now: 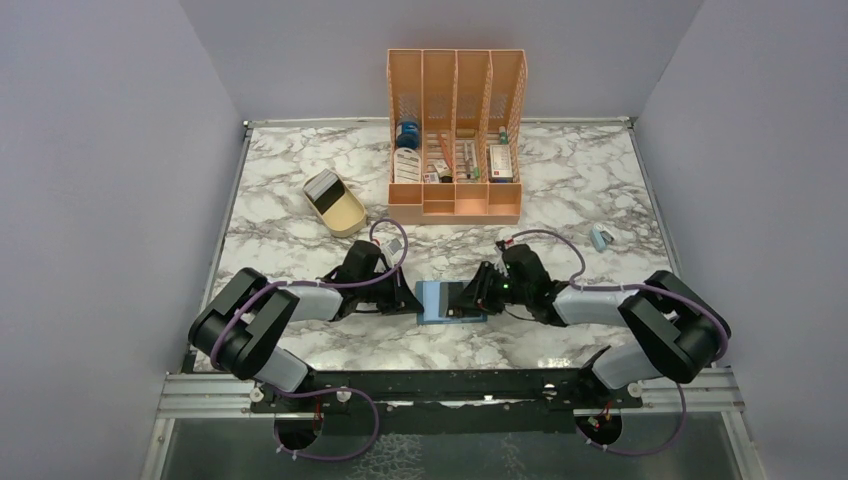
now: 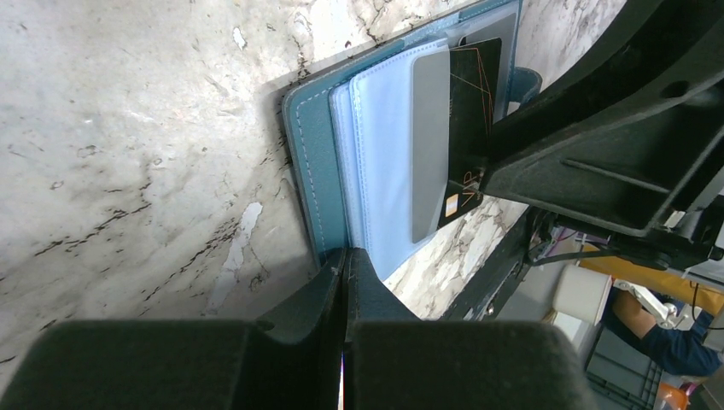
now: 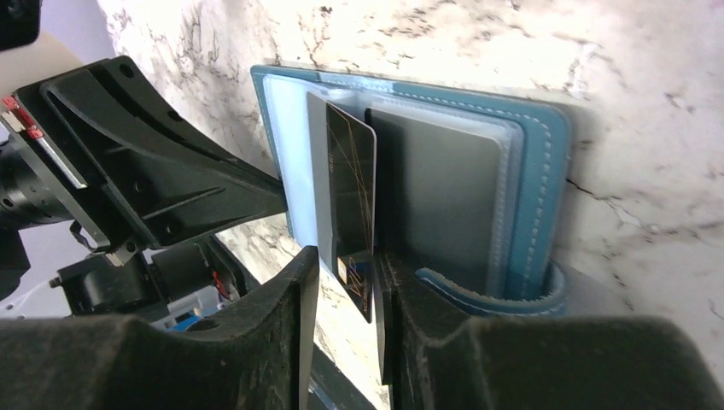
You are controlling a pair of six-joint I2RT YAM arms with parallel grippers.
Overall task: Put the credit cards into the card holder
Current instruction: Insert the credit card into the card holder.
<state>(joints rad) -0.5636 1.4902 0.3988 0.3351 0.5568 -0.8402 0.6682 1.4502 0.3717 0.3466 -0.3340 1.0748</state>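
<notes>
Card holder (image 1: 433,299) lies open and flat on the marble table (image 1: 300,160), straight in front of the orange desk organiser (image 1: 455,212) on the arms' side, between the two grippers.

Left gripper (image 2: 345,260): fingers pinched together on the edge of the teal cover, no gap showing.

Right gripper (image 3: 347,256): fingers narrowly apart, one on each side of a black card (image 3: 352,184) with thin orange lines. A gap shows between the card and one finger. Cannot tell whether the other finger touches it.

The black card reaches over the holder's inner face, and its near end sticks out past the holder's edge.

Grey strip just beside it is the same card, seen through the clear sleeve (image 2: 384,154).

Beige tray (image 1: 345,218) sits left of the organiser's front, well apart from the holder.
</notes>
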